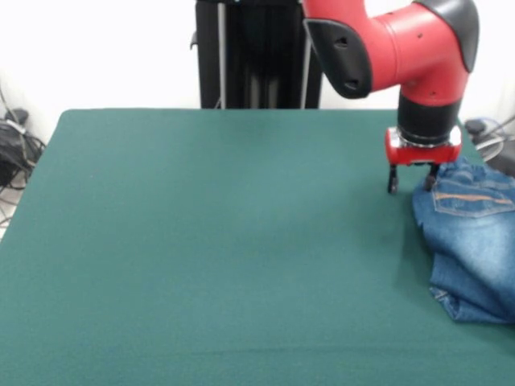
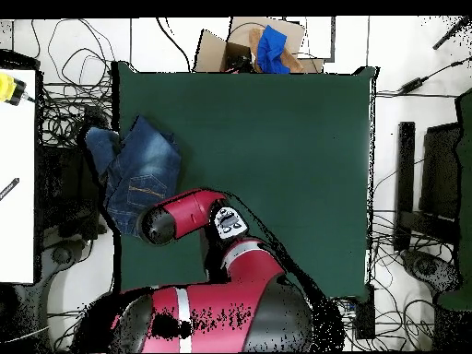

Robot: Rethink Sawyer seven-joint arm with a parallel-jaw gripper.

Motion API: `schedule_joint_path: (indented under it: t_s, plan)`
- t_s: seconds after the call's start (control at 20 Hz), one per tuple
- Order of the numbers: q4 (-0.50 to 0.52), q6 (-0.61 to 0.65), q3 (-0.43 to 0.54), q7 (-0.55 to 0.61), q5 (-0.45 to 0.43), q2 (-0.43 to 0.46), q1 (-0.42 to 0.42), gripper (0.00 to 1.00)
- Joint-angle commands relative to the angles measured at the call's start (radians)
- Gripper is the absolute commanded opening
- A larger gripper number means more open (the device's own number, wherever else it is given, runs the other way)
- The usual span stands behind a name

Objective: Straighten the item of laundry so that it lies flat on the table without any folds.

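The item of laundry, a small pair of blue jeans with orange pocket stitching, lies crumpled and folded at the right edge of the green table. Seen from overhead, the item of laundry sits at the left side of the table, with part of it reaching past the table's edge. My gripper hangs just above the cloth beside the jeans' waistband, open and holding nothing. Its right fingertip is at the denim's edge. In the overhead view the red wrist covers the gripper.
A cardboard box holding a blue cloth stands beyond the table's far edge in the overhead view. Cables lie around the table. A white surface with a yellow object lies to the left.
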Motion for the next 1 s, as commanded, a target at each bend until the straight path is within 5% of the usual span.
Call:
schedule_joint_path:
  t_s: [0.05,0.55,0.6,1.0]
  plan:
    - [-0.118,-0.143,0.081,0.088,0.050,0.135,-0.019,1.00]
    - [-0.078,-0.121,0.031,0.185,0.135,0.049,0.058,1.00]
    - [-0.077,-0.116,0.024,0.189,0.149,0.042,0.068,0.00]
    - [-0.050,-0.074,0.031,0.170,0.211,0.014,0.059,0.00]
